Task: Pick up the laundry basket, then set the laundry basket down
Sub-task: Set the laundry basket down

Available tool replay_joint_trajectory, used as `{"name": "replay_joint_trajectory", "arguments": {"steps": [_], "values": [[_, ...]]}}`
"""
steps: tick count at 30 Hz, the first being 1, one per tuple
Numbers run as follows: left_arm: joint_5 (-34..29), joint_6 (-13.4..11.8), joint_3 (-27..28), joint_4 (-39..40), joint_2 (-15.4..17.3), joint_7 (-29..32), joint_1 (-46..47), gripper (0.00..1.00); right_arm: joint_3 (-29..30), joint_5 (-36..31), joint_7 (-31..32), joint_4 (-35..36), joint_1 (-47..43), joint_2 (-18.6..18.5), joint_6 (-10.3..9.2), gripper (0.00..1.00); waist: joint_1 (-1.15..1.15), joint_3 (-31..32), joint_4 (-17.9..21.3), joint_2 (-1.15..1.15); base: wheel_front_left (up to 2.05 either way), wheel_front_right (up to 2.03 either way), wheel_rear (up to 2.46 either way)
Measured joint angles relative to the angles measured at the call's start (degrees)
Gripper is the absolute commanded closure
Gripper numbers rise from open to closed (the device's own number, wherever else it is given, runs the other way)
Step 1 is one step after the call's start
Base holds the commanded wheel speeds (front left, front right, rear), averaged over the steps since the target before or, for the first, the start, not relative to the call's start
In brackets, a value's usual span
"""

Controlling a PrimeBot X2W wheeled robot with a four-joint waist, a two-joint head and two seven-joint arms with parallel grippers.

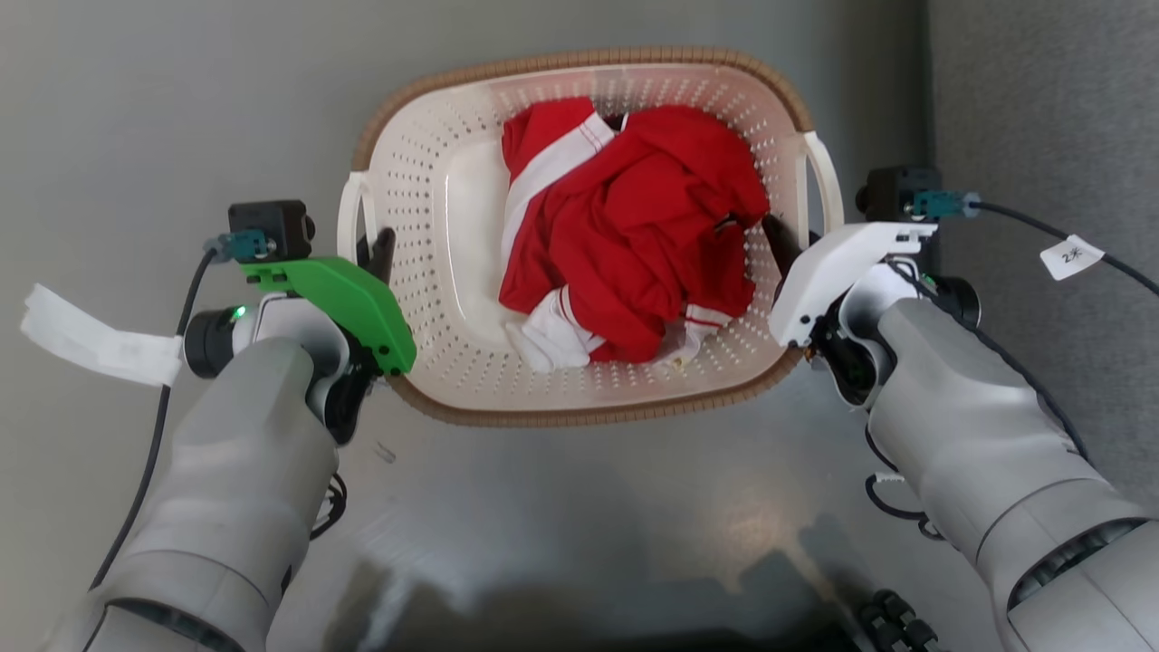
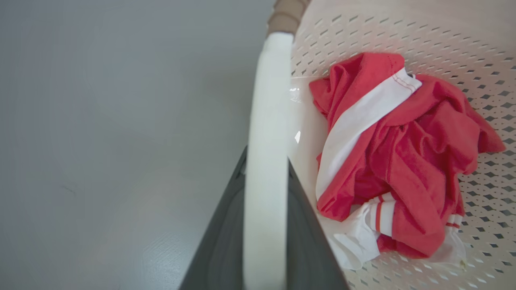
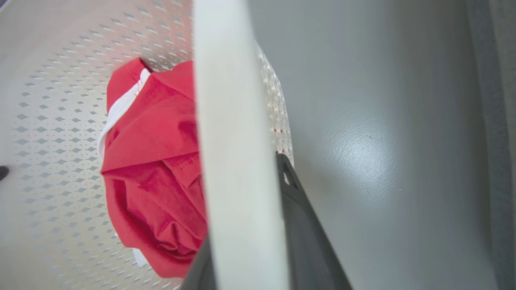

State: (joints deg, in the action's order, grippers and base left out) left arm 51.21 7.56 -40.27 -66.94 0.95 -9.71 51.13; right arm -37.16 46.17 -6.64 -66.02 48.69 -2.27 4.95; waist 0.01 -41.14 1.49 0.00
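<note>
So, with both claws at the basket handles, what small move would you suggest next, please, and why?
Probably lower both arms together and level: the left claw and right claw each clasp a handle of the laundry basket, whose red garment sits off-centre.

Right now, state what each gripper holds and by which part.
Both hold the laundry basket: the left gripper clamps its left white handle, the right gripper its right white handle.

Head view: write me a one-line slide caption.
Left end effector and right end effector clamp the laundry basket at both sides, red clothes inside.
</note>
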Motion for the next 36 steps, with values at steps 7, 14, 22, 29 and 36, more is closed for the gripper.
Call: {"name": "replay_joint_trajectory", "arguments": {"steps": [7,14,22,29,36], "values": [[-0.08,0.00,-0.11,0.05,0.02,-0.93,1.77,1.00,0.08,-0.26,-1.55,-0.62,1.64,-0.01,0.05,1.00,0.00,-3.77,-0.47,0.00,0.00,0.00,0.00],[-1.15,0.00,-0.58,0.00,0.03,-1.54,2.72,1.00,0.18,-0.26,-2.60,-1.38,2.61,0.03,0.09,1.00,0.00,-6.73,-0.72,0.00,0.00,0.00,0.00],[-1.15,0.00,-0.57,-0.05,0.02,-2.55,4.25,1.00,0.29,-0.26,-4.20,-1.57,3.94,0.02,0.11,1.00,0.00,-9.08,-0.83,0.00,0.00,0.00,0.00],[-1.16,0.00,-0.59,-0.09,-0.03,-2.98,4.77,1.00,0.34,-0.33,-5.22,-2.08,4.37,0.07,0.27,1.00,-0.01,-10.18,-1.02,0.00,0.00,0.00,0.00],[-1.16,0.00,-0.64,-0.04,-0.10,-3.48,5.01,1.00,0.35,-0.35,-5.88,-2.63,5.03,0.07,0.51,1.00,-0.01,-11.10,-1.14,0.00,0.00,0.00,0.00]]}}
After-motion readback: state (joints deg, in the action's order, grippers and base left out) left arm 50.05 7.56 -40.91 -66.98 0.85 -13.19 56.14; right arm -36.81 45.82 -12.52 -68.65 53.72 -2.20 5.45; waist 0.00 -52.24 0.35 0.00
